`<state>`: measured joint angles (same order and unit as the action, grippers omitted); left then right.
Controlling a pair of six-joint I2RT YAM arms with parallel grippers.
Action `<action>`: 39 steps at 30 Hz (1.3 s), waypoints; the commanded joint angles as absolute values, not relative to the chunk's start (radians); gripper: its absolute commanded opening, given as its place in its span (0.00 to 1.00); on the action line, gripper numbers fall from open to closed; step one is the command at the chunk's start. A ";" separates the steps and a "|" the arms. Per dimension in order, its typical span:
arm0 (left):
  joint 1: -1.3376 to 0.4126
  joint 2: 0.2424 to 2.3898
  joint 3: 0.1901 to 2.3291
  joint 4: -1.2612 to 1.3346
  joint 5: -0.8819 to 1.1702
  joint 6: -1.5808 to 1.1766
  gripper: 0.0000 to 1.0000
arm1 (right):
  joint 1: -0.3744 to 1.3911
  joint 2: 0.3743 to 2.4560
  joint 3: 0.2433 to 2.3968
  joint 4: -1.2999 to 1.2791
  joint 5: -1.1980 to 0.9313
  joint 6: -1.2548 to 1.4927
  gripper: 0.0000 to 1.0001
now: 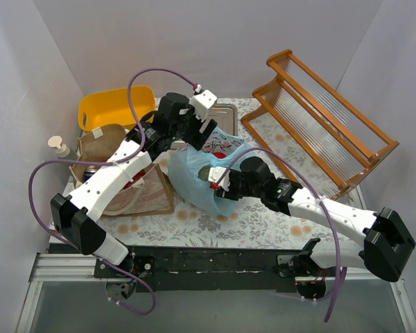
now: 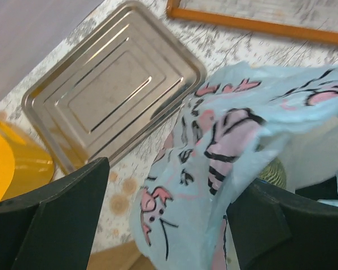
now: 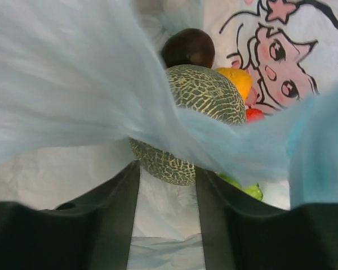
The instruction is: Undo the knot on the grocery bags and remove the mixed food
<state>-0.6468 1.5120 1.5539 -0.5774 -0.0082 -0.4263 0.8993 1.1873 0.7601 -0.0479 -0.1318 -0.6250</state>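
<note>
1. Grocery bags: the brown paper bag [image 1: 149, 194] stands at the table's left, near the yellow tub [image 1: 111, 107].
2. The left gripper [image 2: 177, 180] hangs with its jaws wide apart. Printed film lies loose between them, and a metal tray [image 2: 112, 84] lies beyond.
3. The light blue bag [image 1: 194, 177] sits mid-table, just beside the paper bag.
4. The right gripper [image 3: 166, 169], jaws apart and clamping nothing, faces the netted melon [image 3: 197, 98] inside that bag, with 1 dark round item [image 3: 187, 48] behind it.
5. A wooden rack [image 1: 319, 118] stands at the right.

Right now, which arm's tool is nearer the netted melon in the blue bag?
Right. The right tool points straight at the melon inside the blue bag; the left tool straddles the bag's far edge, farther off.
</note>
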 commanded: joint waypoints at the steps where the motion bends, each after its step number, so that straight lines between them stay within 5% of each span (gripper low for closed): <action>1: -0.612 1.370 1.546 -0.728 -0.075 -0.437 0.79 | 0.856 1.249 0.850 0.072 -0.075 -0.456 0.56; 11: -0.611 1.146 1.184 -0.802 -0.170 -0.374 0.85 | 0.793 1.304 0.865 0.121 -0.120 -0.315 0.64; 18: -0.609 1.184 1.249 -0.793 -0.126 -0.394 0.85 | 0.808 1.365 0.907 0.126 -0.253 -0.296 0.71; 28: -0.609 1.220 1.289 -0.769 -0.061 -0.414 0.85 | 0.810 1.424 0.833 0.242 0.025 -0.279 0.76; 39: -0.609 1.155 1.186 -0.796 0.046 -0.402 0.86 | 0.518 1.269 0.782 0.160 -0.036 -0.319 0.69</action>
